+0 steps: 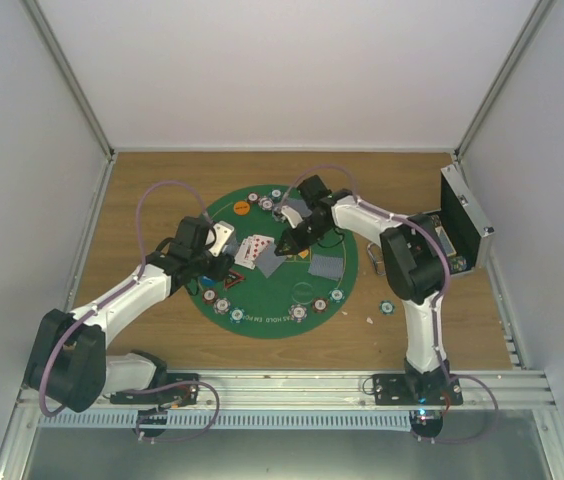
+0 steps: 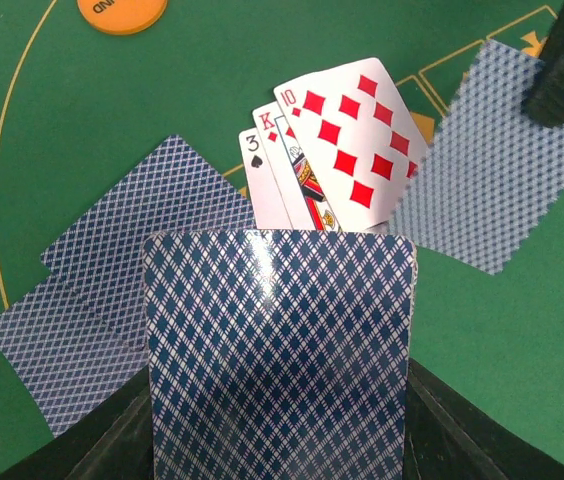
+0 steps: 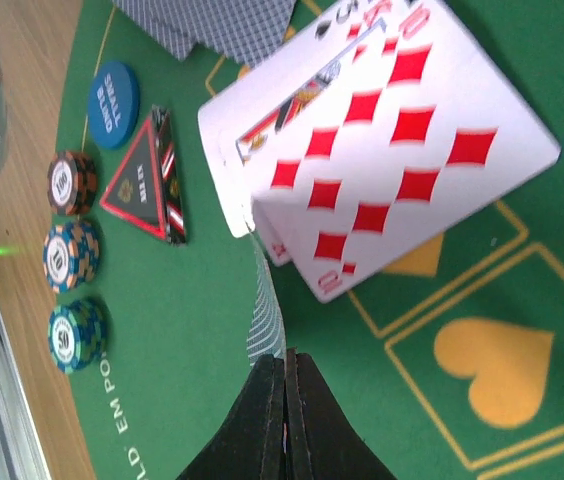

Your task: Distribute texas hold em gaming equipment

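Deck (image 2: 277, 350), blue-backed, stands upright nearest the L wrist cam. It is clamped in the L gripper (image 2: 277, 445), with 1 dark finger (image 2: 107, 445) showing at each side.

Just beyond the deck, 3 face-up cards (image 2: 332, 150) lie fanned on the green mat (image 2: 212, 90): 3 of spades, a king, 10 of diamonds. 2 face-down cards (image 2: 112, 270) lie overlapped on that view's left. An orange disc (image 2: 122, 12) sits at the top edge.

R gripper (image 3: 284, 365): jaws together, nipping a single card (image 3: 265, 300) that shows edge-on and runs up from the tips. The fan lies just ahead of the tips, not touching them.

To the side in the R wrist view, near the mat rim:
- triangular marker (image 3: 147, 185)
- blue disc (image 3: 114, 103)
- 3 chip stacks (image 3: 72, 255) in a row

Top view: the R gripper is over mat centre, the L gripper over the mat's left side, with the fan between them.
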Motion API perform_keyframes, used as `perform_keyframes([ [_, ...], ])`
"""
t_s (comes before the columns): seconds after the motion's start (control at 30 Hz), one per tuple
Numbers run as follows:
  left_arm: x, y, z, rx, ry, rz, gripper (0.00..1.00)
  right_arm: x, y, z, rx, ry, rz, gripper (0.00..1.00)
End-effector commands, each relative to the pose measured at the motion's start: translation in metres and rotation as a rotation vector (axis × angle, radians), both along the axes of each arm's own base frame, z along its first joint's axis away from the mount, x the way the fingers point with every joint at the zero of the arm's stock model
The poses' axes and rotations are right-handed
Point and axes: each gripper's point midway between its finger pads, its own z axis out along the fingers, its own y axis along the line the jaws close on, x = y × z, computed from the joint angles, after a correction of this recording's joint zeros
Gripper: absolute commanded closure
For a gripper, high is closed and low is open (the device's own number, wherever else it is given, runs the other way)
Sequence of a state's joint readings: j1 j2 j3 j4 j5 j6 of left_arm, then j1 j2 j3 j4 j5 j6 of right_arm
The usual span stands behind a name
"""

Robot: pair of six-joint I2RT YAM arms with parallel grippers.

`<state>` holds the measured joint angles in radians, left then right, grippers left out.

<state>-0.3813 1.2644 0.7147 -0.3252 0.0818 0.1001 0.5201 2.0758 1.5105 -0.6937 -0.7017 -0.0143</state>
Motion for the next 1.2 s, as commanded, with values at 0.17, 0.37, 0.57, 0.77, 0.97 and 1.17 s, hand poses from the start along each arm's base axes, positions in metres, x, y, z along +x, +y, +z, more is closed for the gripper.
perform_keyframes([
  [0.17, 0.011, -0.005, 0.013, -0.033, -0.046, 0.002, 0.45, 0.033, 0.01, -0.014, -0.027, -0.057, 0.016, 0.95],
  [0.37, 0.01, -0.005, 0.014, -0.037, -0.05, -0.002, 0.45, 0.04, 0.003, -0.022, -0.082, -0.086, -0.007, 0.81],
  [0.57, 0.004, -0.018, 0.021, -0.083, -0.058, -0.066, 0.45, 0.051, -0.01, -0.003, -0.111, -0.154, -0.069, 0.6],
  [0.77, -0.01, -0.04, 0.028, -0.136, -0.071, -0.165, 0.45, 0.05, -0.028, 0.031, -0.092, -0.191, -0.126, 0.4],
  [0.97, -0.03, -0.068, 0.026, -0.151, -0.05, -0.277, 0.45, 0.011, -0.006, 0.08, 0.097, -0.057, -0.048, 0.36],
  [1.17, -0.045, -0.087, 0.018, -0.146, -0.016, -0.354, 0.44, -0.034, 0.004, 0.088, 0.126, 0.009, 0.041, 0.33],
])
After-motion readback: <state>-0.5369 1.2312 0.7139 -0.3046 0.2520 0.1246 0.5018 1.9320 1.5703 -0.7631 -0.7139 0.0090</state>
